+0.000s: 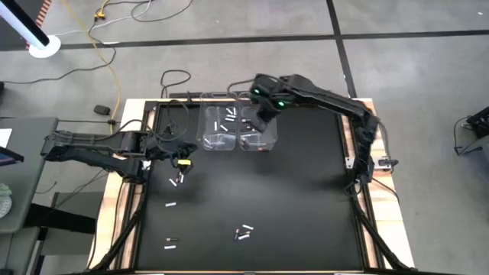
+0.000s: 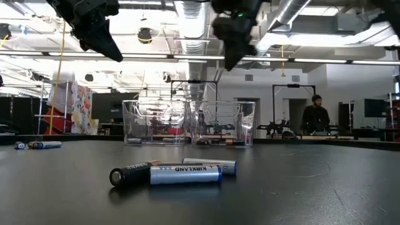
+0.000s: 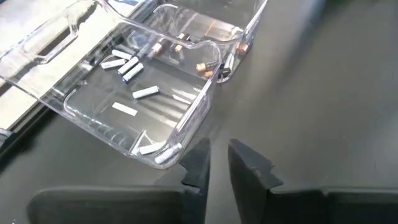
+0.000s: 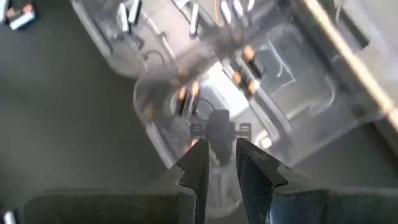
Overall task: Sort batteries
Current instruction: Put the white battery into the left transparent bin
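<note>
Two clear bins stand side by side at the table's far side. The left bin (image 1: 216, 128) (image 3: 199, 106) holds white batteries (image 3: 144, 92). The right bin (image 1: 257, 131) (image 4: 311, 93) holds dark batteries with copper ends (image 4: 249, 62). My right gripper (image 1: 263, 114) (image 4: 221, 149) hangs over the right bin, partly open and empty. My left gripper (image 1: 182, 159) (image 3: 217, 152) hovers above the table near the left bin's near-left corner, narrowly open and empty. Loose batteries (image 1: 179, 179) (image 1: 243, 231) (image 2: 172, 174) lie on the black table. My right gripper holds nothing between its two fingertips (image 4: 198, 152), coming from above and pointing down into the right bin.
More loose batteries lie near the table's left edge (image 1: 171, 204) (image 1: 171, 243) (image 2: 37, 145). The table's right half (image 1: 313, 198) is bare black surface. A person (image 2: 315, 115) stands far off in the room behind the table.
</note>
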Action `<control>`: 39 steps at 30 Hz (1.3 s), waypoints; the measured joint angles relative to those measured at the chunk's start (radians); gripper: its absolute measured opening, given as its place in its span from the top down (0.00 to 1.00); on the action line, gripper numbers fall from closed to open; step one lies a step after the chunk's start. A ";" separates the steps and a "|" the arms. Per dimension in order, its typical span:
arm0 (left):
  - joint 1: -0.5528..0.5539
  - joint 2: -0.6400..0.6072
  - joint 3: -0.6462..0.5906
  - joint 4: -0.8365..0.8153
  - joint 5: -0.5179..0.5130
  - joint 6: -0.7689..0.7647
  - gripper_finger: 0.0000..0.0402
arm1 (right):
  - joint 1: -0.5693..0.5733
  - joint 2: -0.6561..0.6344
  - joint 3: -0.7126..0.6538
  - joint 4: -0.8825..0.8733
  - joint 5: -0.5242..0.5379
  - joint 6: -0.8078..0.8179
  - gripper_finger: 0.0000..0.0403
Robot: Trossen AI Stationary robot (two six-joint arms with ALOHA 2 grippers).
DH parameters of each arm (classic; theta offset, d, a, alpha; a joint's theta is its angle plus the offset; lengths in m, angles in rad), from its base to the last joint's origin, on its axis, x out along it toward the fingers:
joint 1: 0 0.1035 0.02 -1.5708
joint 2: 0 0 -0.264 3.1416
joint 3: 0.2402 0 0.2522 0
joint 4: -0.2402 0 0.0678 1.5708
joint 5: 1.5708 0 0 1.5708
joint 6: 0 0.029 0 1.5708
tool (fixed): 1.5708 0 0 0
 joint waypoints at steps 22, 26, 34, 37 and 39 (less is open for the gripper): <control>0.024 0.121 0.067 -0.089 0.010 -0.426 0.83 | 0.272 -0.740 -1.124 0.408 -0.001 0.676 0.76; 0.024 0.156 0.108 -0.214 0.011 -0.654 0.84 | 0.307 -0.739 -1.145 0.430 0.000 0.665 0.76; -0.043 0.150 0.114 -0.471 0.037 -1.076 0.84 | 0.324 -0.738 -1.173 0.492 0.000 0.580 0.76; -0.119 0.152 0.114 -0.539 0.038 -1.234 0.84 | 0.324 -0.738 -1.179 0.504 0.000 0.550 0.76; -0.172 0.155 0.114 -0.569 0.040 -1.329 0.84 | 0.324 -0.738 -1.185 0.501 0.000 0.530 0.76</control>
